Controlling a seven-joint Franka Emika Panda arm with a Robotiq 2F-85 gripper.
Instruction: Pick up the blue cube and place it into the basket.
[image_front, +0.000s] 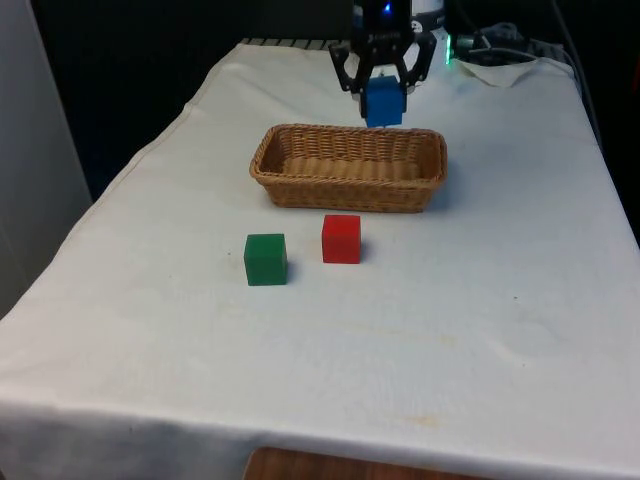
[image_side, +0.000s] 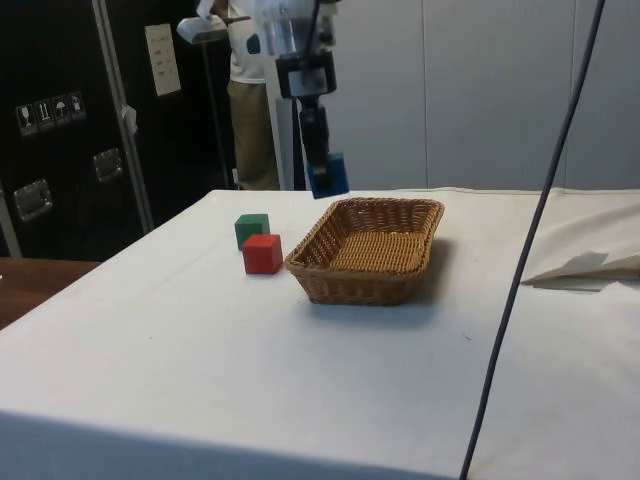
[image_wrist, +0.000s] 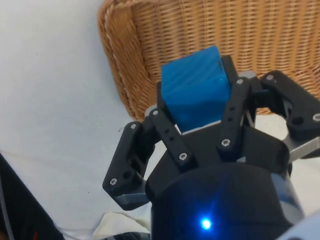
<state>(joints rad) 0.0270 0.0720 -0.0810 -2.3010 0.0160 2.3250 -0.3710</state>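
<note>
The blue cube (image_front: 383, 101) hangs in the air, held by my gripper (image_front: 383, 96), which is shut on it. In the side view the blue cube (image_side: 328, 175) and gripper (image_side: 321, 170) hover just above the far rim of the wicker basket (image_side: 400, 288). The wrist view shows the blue cube (image_wrist: 195, 87) clamped between the black fingers (image_wrist: 167, 132), with the basket's woven rim (image_wrist: 120, 70) right below it. The rectangular basket (image_front: 300, 190) lies in the middle of the table and holds nothing that I can see.
A green cube (image_front: 265, 259) and a red cube (image_front: 341, 239) sit on the white cloth just in front of the basket. A person (image_side: 250, 110) stands behind the table in the side view. A black cable (image_side: 520, 270) hangs across the side view's right.
</note>
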